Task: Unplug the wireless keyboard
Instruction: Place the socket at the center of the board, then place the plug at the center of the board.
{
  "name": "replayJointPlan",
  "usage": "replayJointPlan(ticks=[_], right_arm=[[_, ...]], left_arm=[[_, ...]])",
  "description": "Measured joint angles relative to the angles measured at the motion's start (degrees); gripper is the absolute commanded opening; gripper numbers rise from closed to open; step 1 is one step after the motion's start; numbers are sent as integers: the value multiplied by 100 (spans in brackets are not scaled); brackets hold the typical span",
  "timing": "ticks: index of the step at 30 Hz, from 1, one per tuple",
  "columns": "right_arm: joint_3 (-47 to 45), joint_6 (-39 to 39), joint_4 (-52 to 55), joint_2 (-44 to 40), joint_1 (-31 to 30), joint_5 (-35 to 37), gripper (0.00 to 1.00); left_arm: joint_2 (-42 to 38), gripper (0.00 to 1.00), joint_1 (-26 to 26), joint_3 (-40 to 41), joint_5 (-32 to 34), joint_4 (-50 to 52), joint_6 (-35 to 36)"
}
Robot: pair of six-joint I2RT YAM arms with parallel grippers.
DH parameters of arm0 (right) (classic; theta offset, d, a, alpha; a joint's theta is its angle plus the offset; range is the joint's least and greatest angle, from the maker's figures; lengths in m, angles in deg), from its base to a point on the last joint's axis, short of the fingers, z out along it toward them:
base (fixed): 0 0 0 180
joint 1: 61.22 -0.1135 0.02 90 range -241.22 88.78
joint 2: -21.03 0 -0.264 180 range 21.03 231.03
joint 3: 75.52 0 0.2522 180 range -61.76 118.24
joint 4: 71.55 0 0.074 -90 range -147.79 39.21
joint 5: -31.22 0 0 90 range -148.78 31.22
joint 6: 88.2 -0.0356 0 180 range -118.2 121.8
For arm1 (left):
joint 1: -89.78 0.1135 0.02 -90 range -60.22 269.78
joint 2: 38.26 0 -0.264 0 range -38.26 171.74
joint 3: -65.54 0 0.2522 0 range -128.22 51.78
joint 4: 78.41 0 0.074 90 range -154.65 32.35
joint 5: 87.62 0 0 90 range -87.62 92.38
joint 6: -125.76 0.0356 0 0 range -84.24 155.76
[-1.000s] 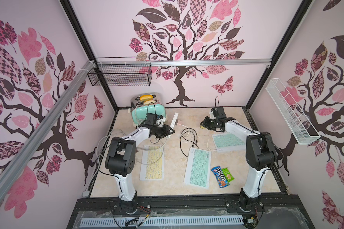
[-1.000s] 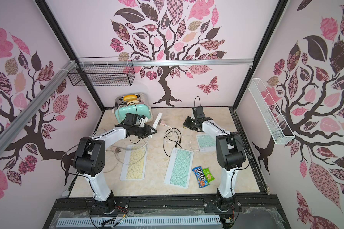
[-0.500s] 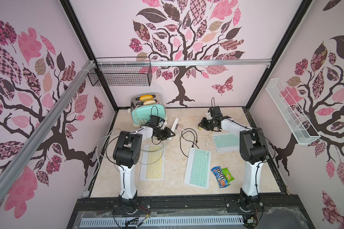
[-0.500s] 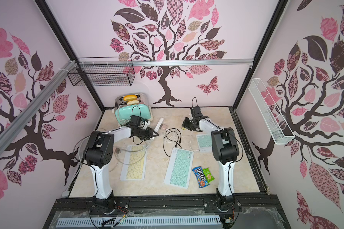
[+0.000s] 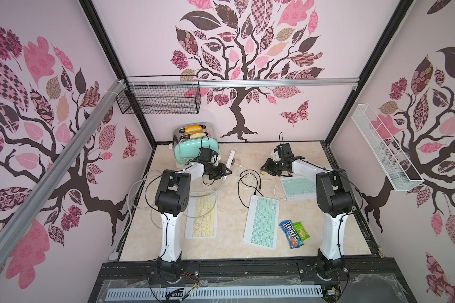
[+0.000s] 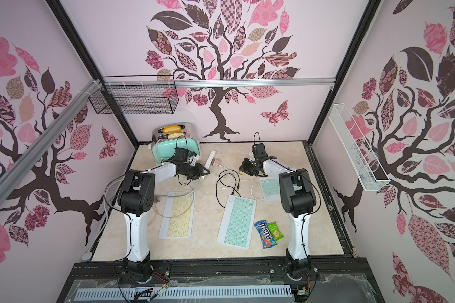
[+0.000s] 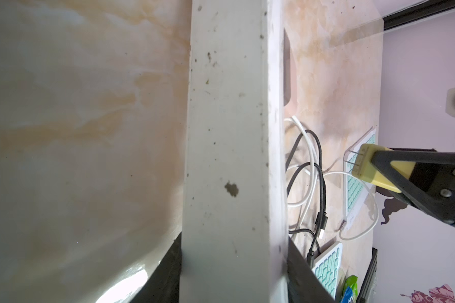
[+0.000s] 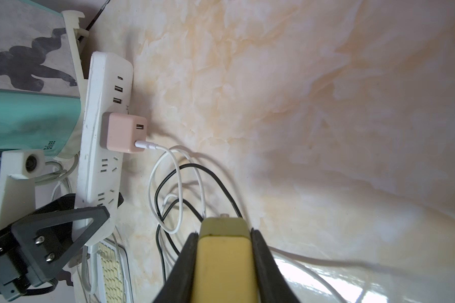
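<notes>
My right gripper (image 5: 265, 170) (image 8: 224, 233) is shut on a yellow charger plug (image 8: 225, 259) (image 7: 363, 162), held clear of the white power strip (image 5: 231, 160) (image 8: 100, 157) with its prongs bare. A white cable (image 5: 274, 186) leads from it toward the small teal keyboard (image 5: 298, 187). My left gripper (image 5: 225, 171) (image 7: 234, 262) is shut across the near end of the power strip (image 7: 234, 131), pinning it to the table. A pink charger (image 8: 124, 132) stays plugged into the strip.
A larger teal keyboard (image 5: 262, 220) and a yellow keyboard (image 5: 201, 213) lie in front. Loose black and white cables (image 5: 248, 181) coil between the arms. A mint toaster (image 5: 195, 149) stands at the back left. Candy packets (image 5: 293, 233) lie front right.
Both arms' elbow links have swung to stand more upright. The grippers stay almost in place, each keeping its hold.
</notes>
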State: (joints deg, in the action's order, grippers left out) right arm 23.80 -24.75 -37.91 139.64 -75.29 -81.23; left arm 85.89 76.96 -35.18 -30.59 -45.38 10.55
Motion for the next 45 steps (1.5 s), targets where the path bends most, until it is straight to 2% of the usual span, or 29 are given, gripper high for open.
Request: replayJointPlan(ticks=[9,11,13,17,25,30,35,45], right_arm=[[743,-39,92,761,63,20,0],[896,-70,101,914,96,20,9],[1023,-125,105,1027,133,-7,29],[1121,-205,55,1143,205,24,52],[1150,-240,-66,1165,273,63,70],[1115,-57,81,1040,282,396,72],[352,70,177,348,313,645,73],[-1215,411,466,-1504,-26,909,68]], left_arm=[[-4,49,9,-247,302,481,264],[-4,53,17,-284,339,568,299],[-4,59,31,-313,367,658,315],[-2,68,66,-391,411,807,400],[-4,70,90,-658,463,1008,566],[-260,70,59,-514,723,1134,763],[-1174,66,-188,127,1244,1261,1008],[-3226,65,-1606,2146,1740,968,866]])
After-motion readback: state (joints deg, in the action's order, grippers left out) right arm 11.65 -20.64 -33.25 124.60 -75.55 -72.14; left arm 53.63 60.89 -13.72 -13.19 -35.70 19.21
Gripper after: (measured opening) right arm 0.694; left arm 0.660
